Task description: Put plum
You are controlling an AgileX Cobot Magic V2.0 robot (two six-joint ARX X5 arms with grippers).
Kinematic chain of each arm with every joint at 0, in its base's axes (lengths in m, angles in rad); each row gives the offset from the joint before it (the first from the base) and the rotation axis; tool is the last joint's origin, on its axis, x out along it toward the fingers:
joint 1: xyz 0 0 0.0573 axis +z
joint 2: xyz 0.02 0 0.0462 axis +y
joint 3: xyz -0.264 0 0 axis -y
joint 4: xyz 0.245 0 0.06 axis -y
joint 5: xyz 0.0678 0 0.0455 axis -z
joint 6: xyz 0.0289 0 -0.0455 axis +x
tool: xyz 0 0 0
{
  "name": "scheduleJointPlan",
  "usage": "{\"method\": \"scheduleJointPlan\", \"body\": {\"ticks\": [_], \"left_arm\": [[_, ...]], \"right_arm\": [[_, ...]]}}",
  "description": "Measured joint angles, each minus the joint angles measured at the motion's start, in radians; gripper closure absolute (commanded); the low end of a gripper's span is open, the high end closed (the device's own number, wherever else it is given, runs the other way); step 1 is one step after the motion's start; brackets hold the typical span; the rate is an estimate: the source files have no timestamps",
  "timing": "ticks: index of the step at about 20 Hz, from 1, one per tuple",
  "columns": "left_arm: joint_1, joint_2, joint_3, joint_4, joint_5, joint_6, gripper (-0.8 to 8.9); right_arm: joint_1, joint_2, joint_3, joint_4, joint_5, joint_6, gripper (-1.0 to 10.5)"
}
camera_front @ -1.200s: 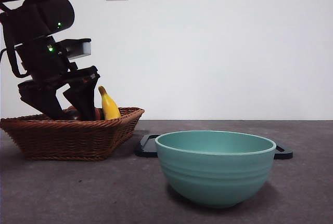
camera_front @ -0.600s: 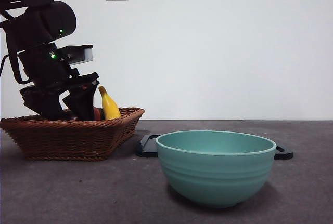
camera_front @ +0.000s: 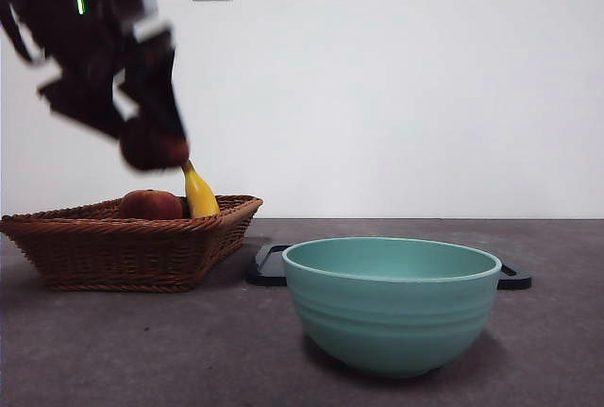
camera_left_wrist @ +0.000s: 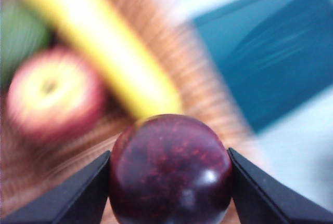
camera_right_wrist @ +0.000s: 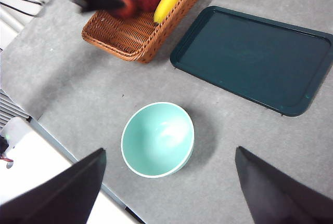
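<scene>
Now my left gripper (camera_front: 151, 138) pinches the plum (camera_left_wrist: 170, 169) between both jaws, up in the upper left of the front view, above the wicker basket (camera_front: 132, 246). Below it in the basket lie the red apple (camera_front: 149, 205) and the banana (camera_front: 197, 192). My right gripper (camera_right_wrist: 166, 193) waits high over the table, jaws spread wide, holding nothing. The teal bowl (camera_front: 392, 303) sits lower right of the plum, the dark tray (camera_right_wrist: 255, 57) beyond it. I judge the carry must go rightward and down; which receptacle is meant, I cannot tell.
</scene>
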Motion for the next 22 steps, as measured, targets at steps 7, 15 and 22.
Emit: {"method": "scheduleJointPlan", "body": {"ticks": [7,15,22], "left_arm": [[-0.221,-0.263,0.002,-0.131,0.062,-0.019,5.47],[-0.493,-0.151,0.002,-0.097,0.063,-0.019,5.46],[-0.586,0.055,0.002,-0.066,0.048,0.013,5.47]], "right_arm": [[0.000,0.000,0.000,0.000,0.000,0.000,5.5],[0.000,0.000,0.000,0.000,0.000,0.000,5.5],[0.000,0.000,0.000,0.000,0.000,0.000,5.5]]}}
